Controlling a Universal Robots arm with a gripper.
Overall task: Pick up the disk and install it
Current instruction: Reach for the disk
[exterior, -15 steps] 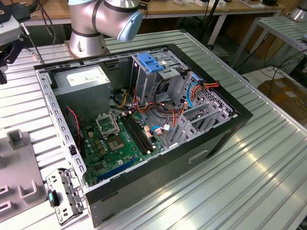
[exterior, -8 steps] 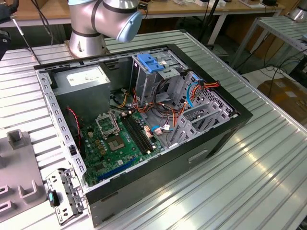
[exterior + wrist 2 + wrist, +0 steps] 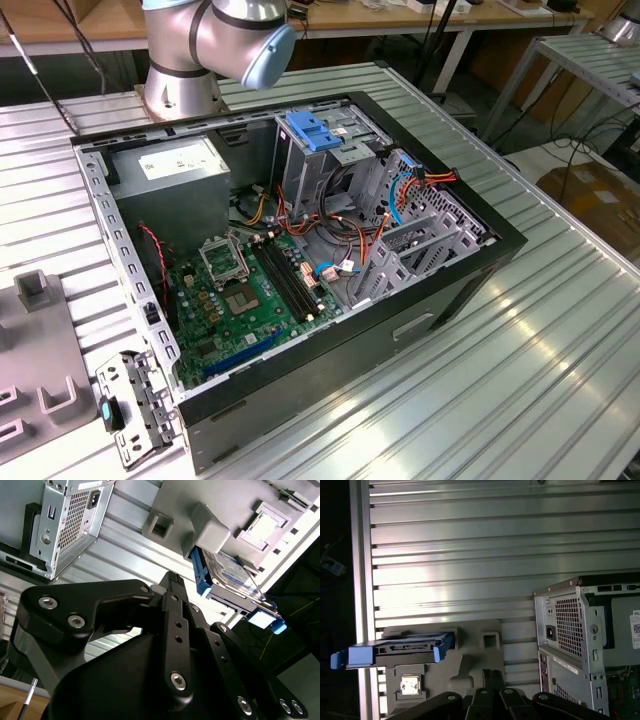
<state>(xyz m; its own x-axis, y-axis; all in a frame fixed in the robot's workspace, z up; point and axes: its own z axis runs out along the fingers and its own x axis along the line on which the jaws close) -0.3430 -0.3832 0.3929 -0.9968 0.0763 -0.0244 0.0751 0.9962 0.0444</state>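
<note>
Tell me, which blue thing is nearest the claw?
The disk with blue rails, on the grey holder before the gripper; the blue latch sits inside the computer case.

We see a ribbed metal table (image 3: 560, 330) filling most of the exterior view, bright light glancing off its slats at lower centre. Along the top edge runs a wooden workbench (image 3: 370, 20); at upper right a second slatted table (image 3: 590, 60) stands above a cardboard box (image 3: 600, 195).
</note>
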